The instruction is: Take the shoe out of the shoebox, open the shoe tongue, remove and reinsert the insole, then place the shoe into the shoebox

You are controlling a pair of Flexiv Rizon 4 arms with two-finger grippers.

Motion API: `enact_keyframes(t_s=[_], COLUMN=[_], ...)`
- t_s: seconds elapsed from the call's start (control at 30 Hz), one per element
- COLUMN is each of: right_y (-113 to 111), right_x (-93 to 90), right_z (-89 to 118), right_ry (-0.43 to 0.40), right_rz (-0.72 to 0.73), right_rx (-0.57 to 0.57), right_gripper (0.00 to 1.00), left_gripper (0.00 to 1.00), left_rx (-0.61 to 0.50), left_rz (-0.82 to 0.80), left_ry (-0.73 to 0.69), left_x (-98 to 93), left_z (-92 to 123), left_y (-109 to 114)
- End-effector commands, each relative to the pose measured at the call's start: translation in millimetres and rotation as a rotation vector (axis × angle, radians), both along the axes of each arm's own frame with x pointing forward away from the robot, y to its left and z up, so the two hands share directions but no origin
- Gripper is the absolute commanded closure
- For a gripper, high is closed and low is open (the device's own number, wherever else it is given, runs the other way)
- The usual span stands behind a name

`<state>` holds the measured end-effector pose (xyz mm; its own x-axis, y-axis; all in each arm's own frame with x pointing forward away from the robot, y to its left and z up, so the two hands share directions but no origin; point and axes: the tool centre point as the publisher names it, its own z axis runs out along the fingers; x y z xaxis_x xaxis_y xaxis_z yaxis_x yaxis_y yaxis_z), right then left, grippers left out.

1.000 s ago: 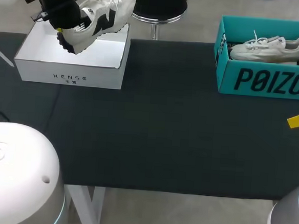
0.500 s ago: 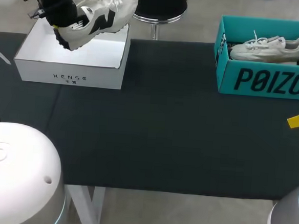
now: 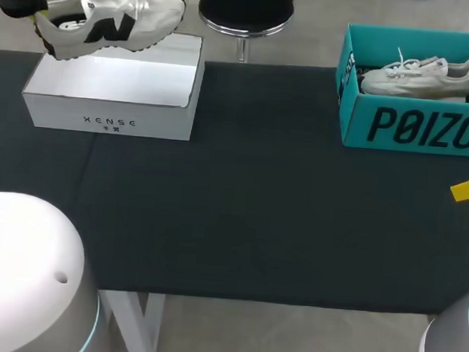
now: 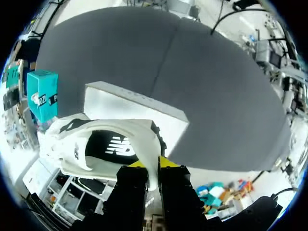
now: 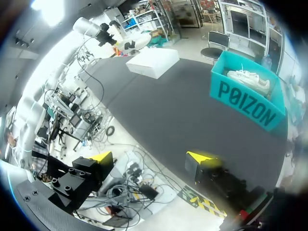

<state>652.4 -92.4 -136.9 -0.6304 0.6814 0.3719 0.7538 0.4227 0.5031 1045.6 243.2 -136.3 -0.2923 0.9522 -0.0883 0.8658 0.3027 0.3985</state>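
Pinching the heel collar of the white-and-black shoe (image 4: pixel 103 147), my left gripper (image 4: pixel 151 163) has its two yellow tips drawn close together. Only the thin heel wall is between them, with one pad on each side. The shoe hangs clear of the box floor, above the white shoebox (image 4: pixel 139 113).

From the head view, the white shoebox (image 3: pixel 111 95) sits at ten o'clock on the dark table (image 3: pixel 256 210), close to the far edge. Its top is open and its bright white floor shows. The shoe (image 3: pixel 109 18) is over the box's twelve o'clock wall, nearly level and sole down, laces up. Its heel points to nine o'clock and its toe to three o'clock. I cannot tell whether the sole grazes that far wall or clears it.

At two o'clock on the table stands an open teal box (image 3: pixel 419 128) with a pale sneaker (image 3: pixel 418 76) lying lengthwise inside it. Something brownish shows at the box's three o'clock end, too little of it to name.

My right gripper (image 5: pixel 151 156) is off the table's three o'clock edge, well apart from both boxes. Its fingers are spread wide, and the teal box (image 5: pixel 245 103) with its sneaker is ahead of them across the tabletop.
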Motion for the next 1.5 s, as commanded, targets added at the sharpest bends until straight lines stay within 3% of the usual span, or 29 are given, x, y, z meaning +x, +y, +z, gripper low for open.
enact_keyframes(t_s=[0.03,0.23,0.43,1.23,1.5], right_y=[-1,-1,-1,-1,-1], right_x=[-10.7,-10.7,-10.7,-10.7,-10.7], right_z=[-3,-3,-3,-3,-3], right_ry=[-0.034,-0.034,-0.034,-0.034,-0.034], right_rz=[-0.023,-0.023,-0.023,-0.023,-0.023], right_rx=[0.019,0.019,0.019,0.019,0.019], right_gripper=[0.00,0.00,0.00,0.00,0.00], left_gripper=[1.00,1.00,1.00,1.00,1.00], left_rx=[0.002,0.073,0.095,0.149,0.171], left_rz=[-0.076,-0.103,-0.120,-0.200,-0.228], left_ry=[-0.020,-0.005,0.035,0.135,0.133], left_x=[24.8,50.8,63.1,63.9,74.0], left_z=[-8,-16,-28,-112,-137], left_y=[20,31,29,29,24])
